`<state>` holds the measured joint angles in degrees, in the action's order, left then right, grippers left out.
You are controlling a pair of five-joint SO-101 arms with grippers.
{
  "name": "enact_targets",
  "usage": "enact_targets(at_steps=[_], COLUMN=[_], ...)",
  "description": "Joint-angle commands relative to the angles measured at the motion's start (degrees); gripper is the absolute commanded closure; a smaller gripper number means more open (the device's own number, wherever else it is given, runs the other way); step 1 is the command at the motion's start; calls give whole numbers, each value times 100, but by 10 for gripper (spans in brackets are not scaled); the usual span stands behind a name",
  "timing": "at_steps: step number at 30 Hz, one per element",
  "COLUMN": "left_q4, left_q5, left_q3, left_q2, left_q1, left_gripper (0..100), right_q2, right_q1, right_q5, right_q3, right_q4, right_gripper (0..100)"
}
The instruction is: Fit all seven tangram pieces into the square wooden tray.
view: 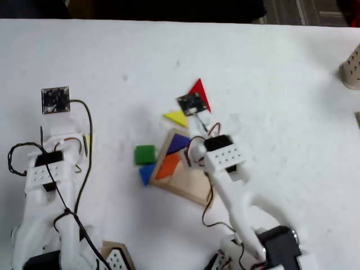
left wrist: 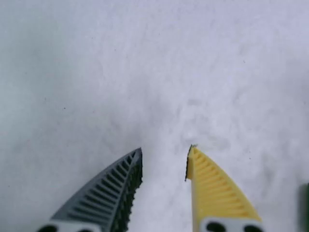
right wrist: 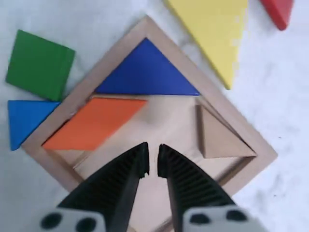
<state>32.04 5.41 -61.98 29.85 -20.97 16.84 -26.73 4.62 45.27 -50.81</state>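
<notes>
The square wooden tray (right wrist: pixel 263 155) (view: pixel 194 187) holds a dark blue triangle (right wrist: pixel 145 72) (view: pixel 179 142), an orange parallelogram (right wrist: pixel 94 123) (view: pixel 167 166) and a plain wood-coloured triangle (right wrist: pixel 219 137). Outside its rim lie a green square (right wrist: pixel 39 65) (view: pixel 145 154), a light blue triangle (right wrist: pixel 24 121) (view: pixel 146 173), a yellow triangle (right wrist: pixel 215 31) (view: pixel 176 117) and a red triangle (right wrist: pixel 277 9) (view: pixel 198 90). My right gripper (right wrist: pixel 152 162) hovers over the tray's bare middle, shut and holding nothing. My left gripper (left wrist: pixel 164 157) stands open over bare white table, far left of the pieces.
The white table (view: pixel 270 84) has free room to the right and at the back. A perforated tan object (view: pixel 351 68) stands at the far right edge. The left arm (view: pixel 50 163) and right arm (view: pixel 225 156) rise from the near edge.
</notes>
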Motion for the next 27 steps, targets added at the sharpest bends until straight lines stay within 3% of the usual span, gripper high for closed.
enact_targets(at_steps=[1,4,13,17,20,27], left_q4=[-114,-114,-114,-123,-141,-158], left_q5=[53,53,35,35,35,35], left_q3=[88,88,97,105,105,105], left_q2=[-13,-13,-13,-13,-13,-13], left_q1=[110,110,101,101,101,101], left_gripper=[819,819,819,819,819,819], right_q2=[330,154,-1587,-2387,-2782,-2976], right_q1=[-400,-831,-1640,-1745,-1851,-1956], right_q5=[-62,-88,-1749,-2215,-2303,-2312], right_q3=[-352,-712,-2242,-2778,-3121,-3270], right_q4=[22,40,295,286,286,84], right_gripper=[885,859,848,755,710,711])
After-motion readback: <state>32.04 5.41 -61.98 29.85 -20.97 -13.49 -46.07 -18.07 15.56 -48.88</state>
